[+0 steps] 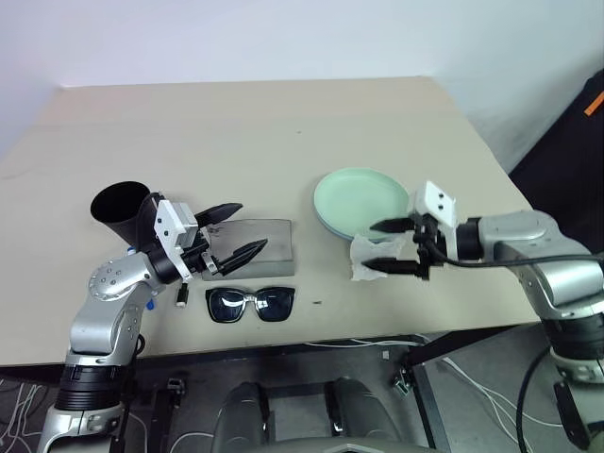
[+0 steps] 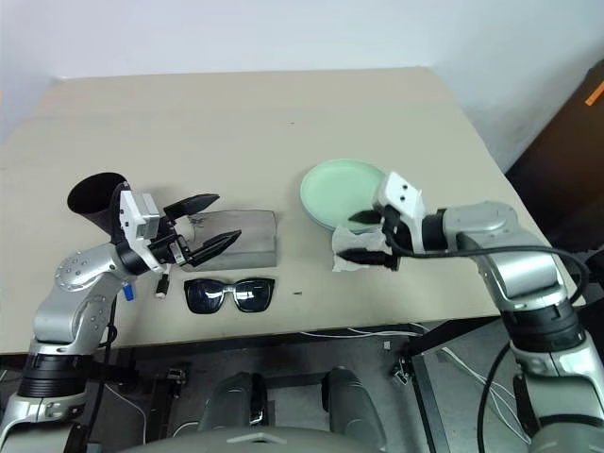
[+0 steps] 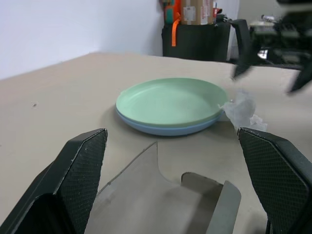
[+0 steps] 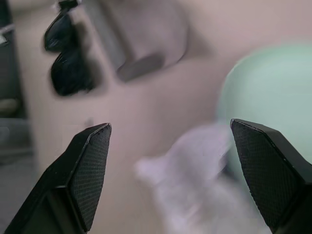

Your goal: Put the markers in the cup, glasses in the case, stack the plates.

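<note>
Two smooth round plates (image 1: 359, 200), mint on blue, sit stacked right of our flat grey case (image 1: 255, 247); left gripper (image 1: 231, 234) spread wide over it, right gripper (image 1: 389, 245) wide over crumpled tissue (image 1: 370, 260) beside the plates.

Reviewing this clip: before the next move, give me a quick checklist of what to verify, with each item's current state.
1. Plates stacked: ok. The mint green plate sits on the light blue plate.
2. Glasses in the case: not ok. The glasses lie on the table in front of the grey case.
3. Case open to receive them: ok. The left wrist view shows its flap raised.
4. Markers in the cup: cannot tell. The cup stands behind the left arm, with small objects beside that arm.
5. Left gripper free: ok, open over the case.
6. Right gripper free: ok, open above a crumpled tissue.
</note>
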Tool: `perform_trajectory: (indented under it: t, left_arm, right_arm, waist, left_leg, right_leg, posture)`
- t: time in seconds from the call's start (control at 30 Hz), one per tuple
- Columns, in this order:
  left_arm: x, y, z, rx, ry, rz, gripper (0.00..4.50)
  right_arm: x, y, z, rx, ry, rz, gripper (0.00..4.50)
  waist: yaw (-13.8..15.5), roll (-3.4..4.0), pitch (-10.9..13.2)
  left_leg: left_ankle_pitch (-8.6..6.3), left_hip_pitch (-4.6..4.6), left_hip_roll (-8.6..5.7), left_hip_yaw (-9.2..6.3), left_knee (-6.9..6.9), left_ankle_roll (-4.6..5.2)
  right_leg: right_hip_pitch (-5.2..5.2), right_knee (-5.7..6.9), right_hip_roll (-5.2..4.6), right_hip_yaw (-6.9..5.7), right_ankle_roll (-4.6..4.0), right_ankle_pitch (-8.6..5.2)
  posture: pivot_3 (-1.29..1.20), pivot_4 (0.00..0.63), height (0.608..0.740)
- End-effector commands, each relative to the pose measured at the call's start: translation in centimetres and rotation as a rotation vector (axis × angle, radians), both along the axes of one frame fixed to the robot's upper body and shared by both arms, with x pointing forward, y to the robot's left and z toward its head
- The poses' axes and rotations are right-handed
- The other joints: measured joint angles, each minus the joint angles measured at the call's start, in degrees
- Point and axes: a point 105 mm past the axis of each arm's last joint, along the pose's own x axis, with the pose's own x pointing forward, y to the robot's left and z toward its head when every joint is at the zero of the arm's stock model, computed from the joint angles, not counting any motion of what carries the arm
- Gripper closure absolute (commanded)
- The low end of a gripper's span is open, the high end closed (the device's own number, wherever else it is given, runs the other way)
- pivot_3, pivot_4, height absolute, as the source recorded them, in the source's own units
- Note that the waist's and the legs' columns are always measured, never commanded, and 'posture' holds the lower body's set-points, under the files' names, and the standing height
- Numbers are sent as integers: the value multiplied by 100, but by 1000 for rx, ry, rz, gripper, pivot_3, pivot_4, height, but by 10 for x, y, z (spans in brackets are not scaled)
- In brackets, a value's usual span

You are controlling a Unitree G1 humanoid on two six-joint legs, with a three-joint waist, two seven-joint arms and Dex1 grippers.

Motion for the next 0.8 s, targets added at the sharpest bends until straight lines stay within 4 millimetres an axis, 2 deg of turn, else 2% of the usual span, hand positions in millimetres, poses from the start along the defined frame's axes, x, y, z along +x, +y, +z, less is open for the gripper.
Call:
perform_trajectory:
  t: [0.03,0.13,0.3,0.47,0.57,0.8]
  left_arm:
    - [-1,-3,8,1,-46,-6,0]
    - [-2,-5,8,-6,-42,-8,0]
    - [-2,-4,8,-11,-40,-2,0]
    - [-2,-4,7,-12,-38,2,0]
    - [-2,-3,5,-13,-38,8,0]
    - [-4,-2,3,-10,-38,14,0]
  right_arm:
    - [-4,-9,3,-4,-54,-24,9]
    - [-4,-19,-7,13,-15,-78,9]
    - [11,-35,-13,43,-36,-207,9]
    - [18,-37,-23,44,-32,-241,9]
    - [13,-30,-35,26,47,-210,9]
    - [6,-10,-41,45,110,-150,9]
  waist:
    - [-19,0,0]
    - [-15,0,0]
    - [-12,-1,0]
    - [-13,-1,0]
    - [-10,-1,0]
    - [-13,-1,0]
  left_leg:
    - [0,2,0,0,2,0]
    - [0,3,0,-1,4,0]
    - [0,3,-1,-1,6,0]
    - [0,3,-1,-1,3,0]
    - [0,3,-1,-1,4,0]
    - [0,3,-1,-2,4,0]
  right_leg:
    - [2,1,0,0,0,0]
    - [4,2,1,0,0,0]
    - [4,1,1,0,0,0]
    - [3,1,2,0,1,0]
    - [4,1,2,0,2,-1]
    - [4,1,2,0,1,-1]
  posture:
    - [0,150,726]
    - [0,150,726]
    - [0,150,726]
    - [0,150,726]
    - [0,150,726]
    - [0,150,726]
